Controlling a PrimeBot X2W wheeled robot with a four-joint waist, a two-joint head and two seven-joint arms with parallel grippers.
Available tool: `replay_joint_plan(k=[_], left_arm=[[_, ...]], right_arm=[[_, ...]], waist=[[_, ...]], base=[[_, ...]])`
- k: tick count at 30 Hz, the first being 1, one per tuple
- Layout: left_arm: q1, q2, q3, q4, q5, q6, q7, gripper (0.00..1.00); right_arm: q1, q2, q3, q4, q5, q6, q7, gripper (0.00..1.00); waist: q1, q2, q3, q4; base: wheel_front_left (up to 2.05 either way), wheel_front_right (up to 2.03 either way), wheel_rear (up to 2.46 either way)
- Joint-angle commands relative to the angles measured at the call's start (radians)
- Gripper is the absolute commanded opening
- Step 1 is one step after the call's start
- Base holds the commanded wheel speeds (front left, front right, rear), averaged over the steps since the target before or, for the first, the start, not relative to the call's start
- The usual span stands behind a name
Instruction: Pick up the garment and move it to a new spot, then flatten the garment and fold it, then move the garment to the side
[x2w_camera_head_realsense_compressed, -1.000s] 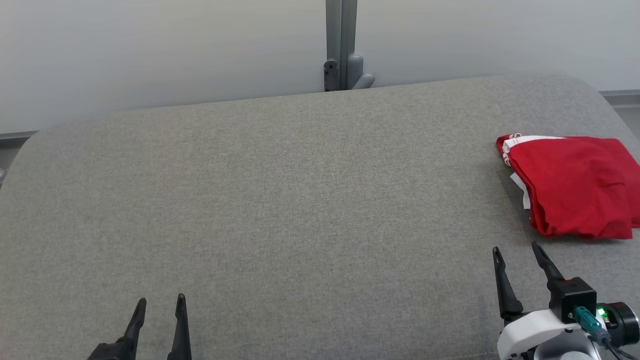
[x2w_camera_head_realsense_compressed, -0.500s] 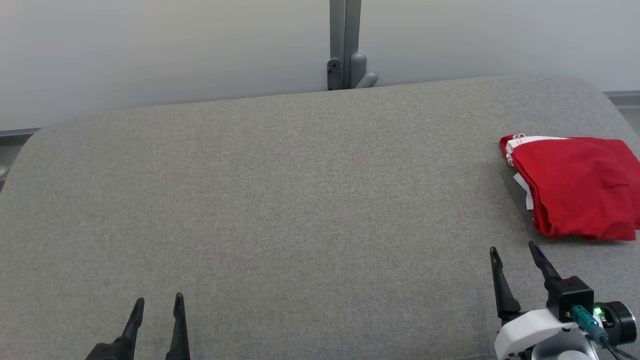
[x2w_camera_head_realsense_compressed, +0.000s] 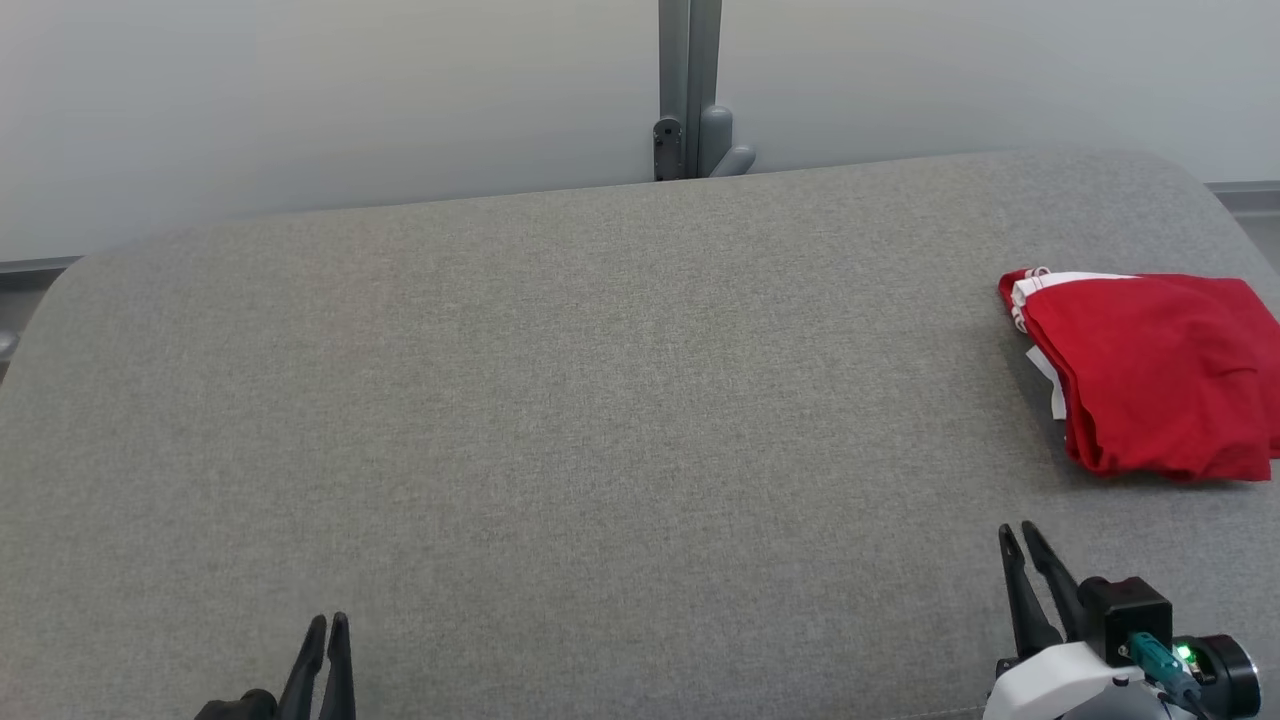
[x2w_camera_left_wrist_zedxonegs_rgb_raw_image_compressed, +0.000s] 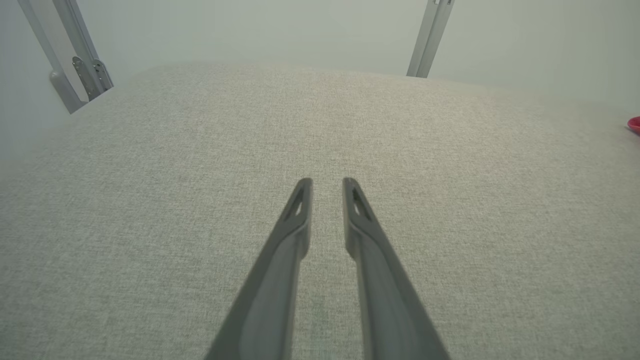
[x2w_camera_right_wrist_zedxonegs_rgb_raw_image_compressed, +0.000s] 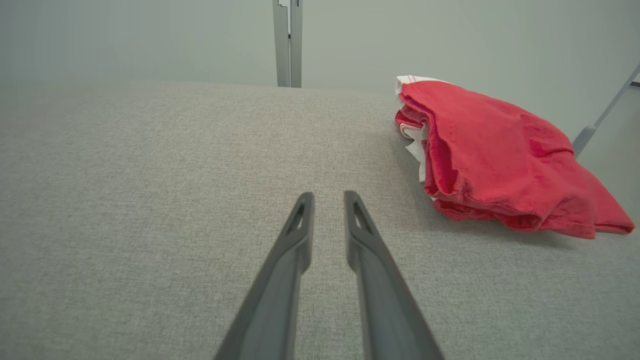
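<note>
**While nothing is held, the garment (x2w_camera_head_realsense_compressed: 1150, 375) lies folded at right**

As our left gripper (x2w_camera_head_realsense_compressed: 329, 620) and right gripper (x2w_camera_head_realsense_compressed: 1015, 530) hover low over the near edge of the grey worktop (x2w_camera_head_realsense_compressed: 600, 400), each shows a slim gap between its fingers (nothing pinched). Beyond the right gripper, clear of it, we see the red, white-trimmed garment by the worktop's right edge. A grey post (x2w_camera_head_realsense_compressed: 688, 90) stands behind.

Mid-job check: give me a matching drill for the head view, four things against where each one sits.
Things:
1. red garment
2. left hand
3. right hand
4. grey post

Places:
A. lower left, holding nothing
B. top centre, behind the grey padded surface
C. far right, lying folded on the surface
D. lower right, short of the garment

Pairs: 1-C, 2-A, 3-D, 4-B
</note>
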Motion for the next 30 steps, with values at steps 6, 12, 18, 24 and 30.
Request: replay_joint_plan(k=[6, 12, 18, 24, 30], left_arm=[[-0.016, -0.001, 0.008, 0.017, -0.079, -0.001, 0.025, 0.0], [-0.033, 0.0, 0.015, 0.01, -0.192, -0.003, 0.053, 0.0], [-0.047, 0.0, 0.02, 0.004, -0.281, -0.004, 0.076, 0.0], [-0.062, 0.001, 0.026, -0.002, -0.381, -0.005, 0.102, 0.0], [-0.08, 0.002, 0.033, -0.008, -0.489, -0.007, 0.131, 0.0]], right_arm=[[-0.013, 0.002, -0.015, 0.024, 0.088, 0.0, 0.034, 0.0], [-0.019, 0.001, -0.014, 0.011, 0.223, 0.0, 0.06, 0.0], [-0.023, 0.0, -0.013, 0.001, 0.328, 0.0, 0.079, 0.0], [-0.03, -0.001, -0.014, -0.008, 0.445, 0.0, 0.103, 0.0], [-0.039, -0.002, -0.017, -0.016, 0.571, 0.0, 0.13, 0.0]], waist=[[0.0, 0.0003, 0.0, 0.0], [0.0, 0.0007, 0.0, -0.001], [0.0, 0.0011, 0.0, -0.001], [0.0, 0.0015, 0.0, -0.002], [0.0, 0.002, 0.001, -0.002]], base=[[0.0, 0.0, 0.0], [0.0, 0.0, 0.0], [0.0, 0.0, 0.0], [0.0, 0.0, 0.0], [0.0, 0.0, 0.0]])
